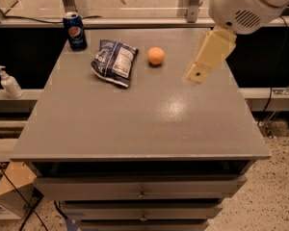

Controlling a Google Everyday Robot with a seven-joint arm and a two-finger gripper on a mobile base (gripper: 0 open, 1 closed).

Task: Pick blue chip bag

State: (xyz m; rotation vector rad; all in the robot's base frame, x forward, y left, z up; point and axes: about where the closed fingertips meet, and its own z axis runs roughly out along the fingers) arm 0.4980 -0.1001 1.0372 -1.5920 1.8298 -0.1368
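We see the gripper (198, 74) over the far right part of the table (135, 129), slanting down and leftward from the white arm (245, 6) in the upper right corner. It holds nothing and is well apart from the bag (114, 61). The bag lies flat near the far left of the grey top, white panel up. The ball (156, 56) sits just right of it, between the bag and the gripper. The can (75, 31) stands upright at the far left corner. Under the top we see drawers (142, 187). A soap bottle (9, 82) stands on a ledge to the left, and a box (9, 196) rests on the floor below it.
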